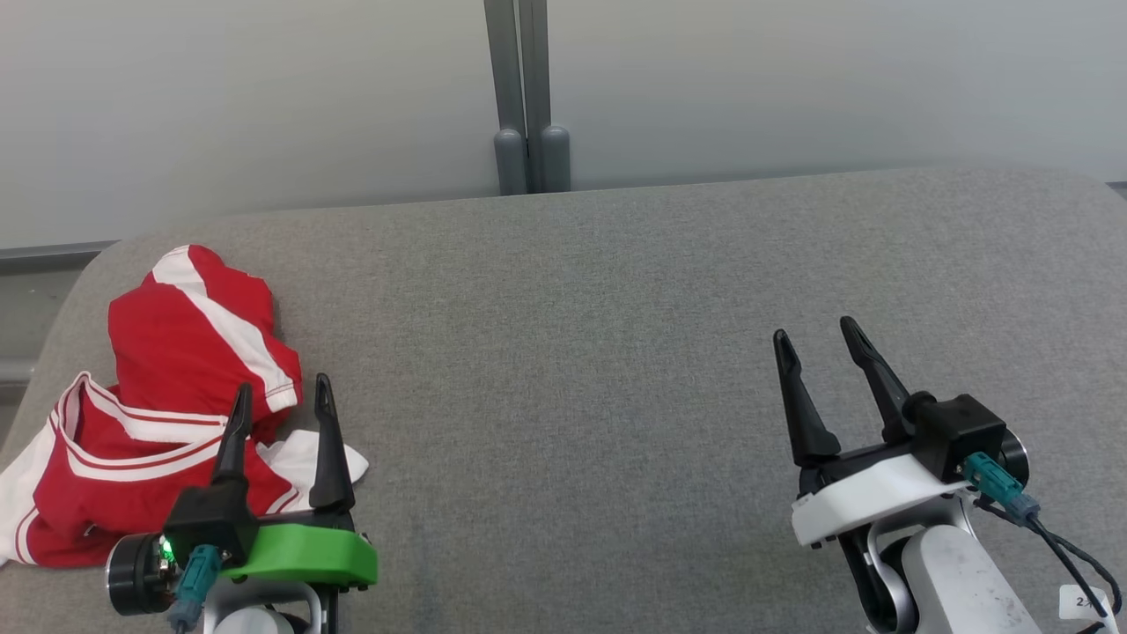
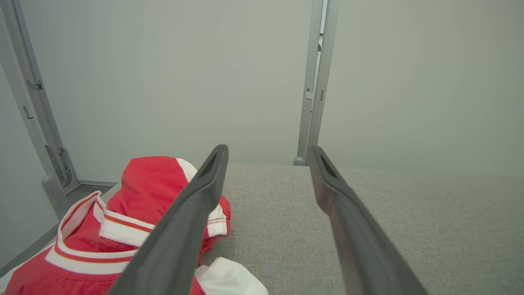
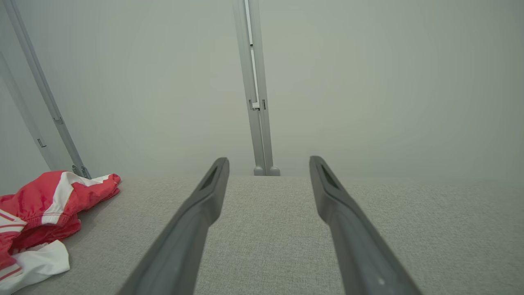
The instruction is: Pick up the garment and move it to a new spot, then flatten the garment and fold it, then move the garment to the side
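The garment point(image 1: 167, 396) is a red piece with white stripes and trim, lying crumpled at the left end of the grey padded table point(image 1: 616, 352). It also shows in the left wrist view as the garment point(image 2: 123, 217) and at the left edge of the right wrist view as the garment point(image 3: 45, 205). My left gripper point(image 1: 282, 396) hovers open over the garment's right edge, nothing between its fingers point(image 2: 192, 213). My right gripper point(image 1: 814, 339) stands open over bare table at the lower right, far from the cloth.
A pale wall runs behind the table with a grey vertical post point(image 1: 526, 97) at its middle. The table's left end is rounded, and a strip of floor point(image 1: 26, 308) shows beyond it. Bare grey surface spreads between the two grippers.
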